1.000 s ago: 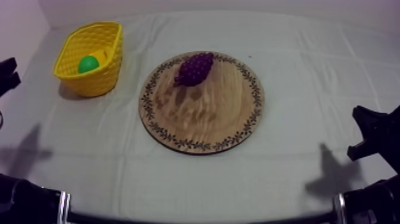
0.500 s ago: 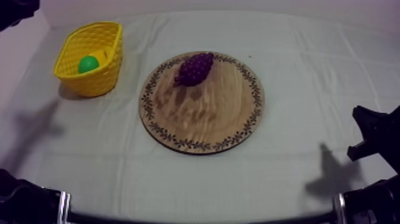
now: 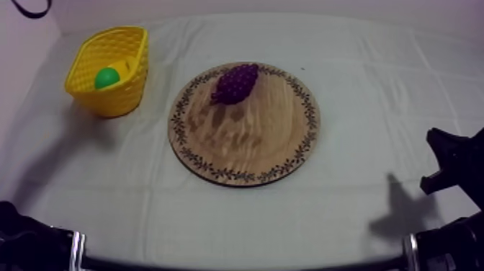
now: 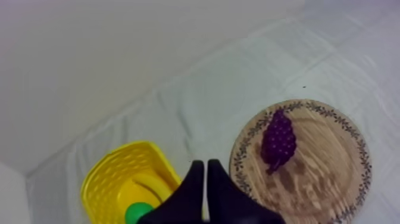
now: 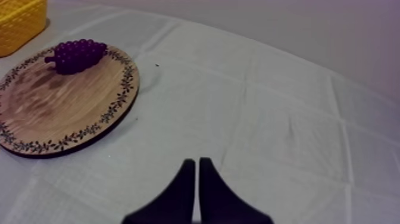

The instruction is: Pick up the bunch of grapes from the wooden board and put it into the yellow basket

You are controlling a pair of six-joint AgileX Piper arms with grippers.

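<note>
The purple bunch of grapes point(image 3: 235, 83) lies on the far side of the round wooden board point(image 3: 245, 148), towards the yellow basket point(image 3: 124, 97) at the table's far left. My left gripper point(image 4: 205, 174) hangs high above the cloth, past the top view's upper left corner, shut on nothing. From there the grapes point(image 4: 278, 140) and the board point(image 4: 324, 179) lie off to its side. My right gripper point(image 5: 196, 165) is shut and empty, low over the cloth, well away from the board point(image 5: 53, 113) and the grapes point(image 5: 77, 55). In the top view it point(image 3: 438, 160) sits at the right edge.
A green round fruit point(image 3: 107, 77) lies inside the basket, also seen from above point(image 4: 138, 211). The basket's wall point(image 5: 21, 24) shows beyond the board. Bare cloth surrounds the board in front and to the right.
My left arm rose from the left edge to the upper left corner and out of the top view; its shadow slid towards the basket. The right arm, grapes and basket stayed put.
</note>
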